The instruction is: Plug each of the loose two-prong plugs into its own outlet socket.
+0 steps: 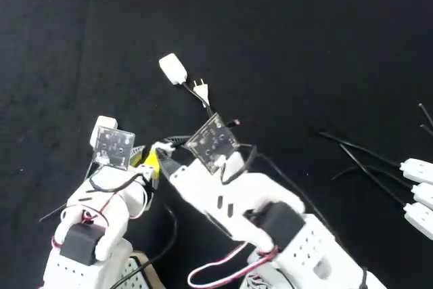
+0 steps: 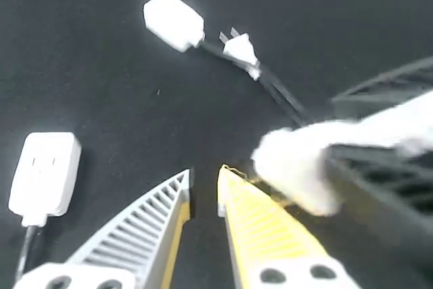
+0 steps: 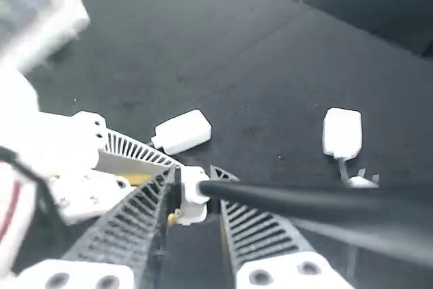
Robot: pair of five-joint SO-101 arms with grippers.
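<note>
Near edge of table (image 1: 304, 52), left of middle: both arms are meeting tip to tip. Right gripper (image 3: 193, 177) is clenching a white plug (image 3: 189, 197) between its black fingers, and the plug's black cord (image 3: 304, 197) is trailing back past the arm. Left gripper (image 2: 205, 177) is sitting just beside that plug, its grey and yellow fingers parted by a narrow gap and holding nothing. Just beyond the left arm, toward the left edge, near socket (image 2: 46, 172) is lying flat with its slots facing up. Farther in, around the table's middle, far socket (image 1: 172, 69) is lying on its own cord, and a loose plug (image 1: 200, 89) is resting just beside it, prongs pointing toward the far edge. Along the right edge, three white cord ends (image 1: 418, 170) are lying in a row, black cords trailing inward.
</note>
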